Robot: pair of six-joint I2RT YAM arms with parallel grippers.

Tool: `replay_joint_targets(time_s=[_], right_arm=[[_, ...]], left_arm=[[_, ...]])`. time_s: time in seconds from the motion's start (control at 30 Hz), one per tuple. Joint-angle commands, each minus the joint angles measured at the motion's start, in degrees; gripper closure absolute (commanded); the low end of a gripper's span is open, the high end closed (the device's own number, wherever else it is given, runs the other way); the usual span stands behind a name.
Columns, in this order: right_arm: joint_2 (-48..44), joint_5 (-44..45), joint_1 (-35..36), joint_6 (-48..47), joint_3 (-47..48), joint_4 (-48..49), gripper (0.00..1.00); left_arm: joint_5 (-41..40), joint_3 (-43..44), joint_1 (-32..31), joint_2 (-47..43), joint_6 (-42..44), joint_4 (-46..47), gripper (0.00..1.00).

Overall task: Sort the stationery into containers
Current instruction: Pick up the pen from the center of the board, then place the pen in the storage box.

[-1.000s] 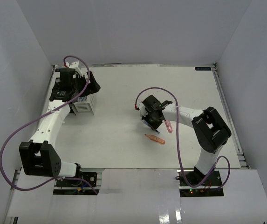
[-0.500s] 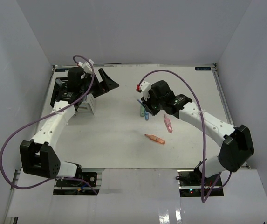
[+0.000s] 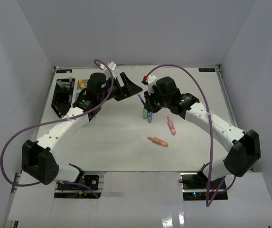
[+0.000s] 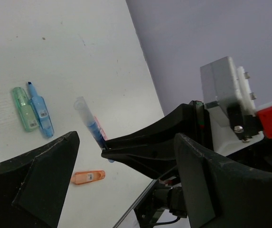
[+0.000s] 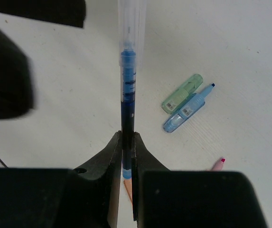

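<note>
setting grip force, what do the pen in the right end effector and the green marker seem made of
The pen: clear glossy plastic barrel, likely; blue ink core shows through it. The green marker: translucent pastel plastic, smooth, carrying a small label; probably rigid.

I've a thin blue clear-capped pen (image 5: 127, 71) pinched in my right gripper (image 5: 127, 137). Stubby green marker (image 5: 181, 94) and blue marker (image 5: 185, 111) lie touching on the table. Black slatted organizer (image 3: 60, 99) stands far-left.

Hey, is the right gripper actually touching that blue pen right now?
Touching. The right wrist view shows the right gripper with both fingers pressed against the blue pen, no gap either side.
</note>
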Motion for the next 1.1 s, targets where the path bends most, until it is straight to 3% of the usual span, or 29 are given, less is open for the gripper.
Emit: replay_joint_targets(time_s=[0.0, 0.2, 0.37, 0.47, 0.6, 0.7, 0.8, 0.83, 0.9, 0.93, 1.03, 1.07], right_arm=[[-3.78, -1.94, 0.34, 4.71, 0.5, 5.08, 0.92], [-6.07, -1.86, 0.25, 6.56, -2.32, 8.86, 0.92], [-6.34, -1.95, 0.25, 7.08, -2.85, 9.66, 0.92], [-6.43, -2.12, 0.25, 7.7, -3.29, 10.45, 0.92], [-6.34, -2.12, 0.25, 8.32, -3.64, 11.41, 0.92], [-6.16, -2.04, 0.25, 8.67, -3.64, 11.59, 0.9], [-6.25, -2.12, 0.25, 9.11, -3.64, 11.59, 0.79], [-6.25, -2.21, 0.25, 9.19, -3.55, 11.59, 0.64], [-6.51, -1.95, 0.25, 9.28, -3.64, 11.68, 0.43], [-6.6, -1.77, 0.34, 9.28, -3.73, 11.59, 0.25], [-7.56, -0.72, 0.25, 9.02, -4.51, 11.33, 0.03], [-8.52, -0.11, 0.25, 8.67, -5.39, 11.07, 0.02]], left_arm=[[-4.92, 2.14, -2.18, 1.8, -2.12, -0.43, 0.11], [-10.19, 3.2, -4.47, 3.3, -2.64, -3.51, 0.15], [-10.21, 4.07, -4.64, 4.09, -3.0, -3.34, 0.25], [-8.98, 4.52, -4.82, 4.62, -3.09, -2.64, 0.4], [-7.74, 4.34, -5.17, 5.06, -3.17, -1.23, 0.78], [-6.78, 3.82, -5.17, 4.88, -3.0, 0.09, 0.98], [-6.07, 3.55, -5.17, 4.97, -2.74, 0.79, 1.0], [-5.99, 3.46, -5.17, 4.97, -2.73, 0.88, 1.0], [-6.16, 3.29, -5.17, 4.97, -2.03, 0.88, 1.0], [-6.42, 3.2, -5.17, 4.88, -1.77, 0.79, 1.0], [-8.79, 3.2, -5.17, 4.53, 0.33, -0.08, 1.0], [-11.32, 3.46, -5.17, 4.44, 2.17, -0.61, 1.0]])
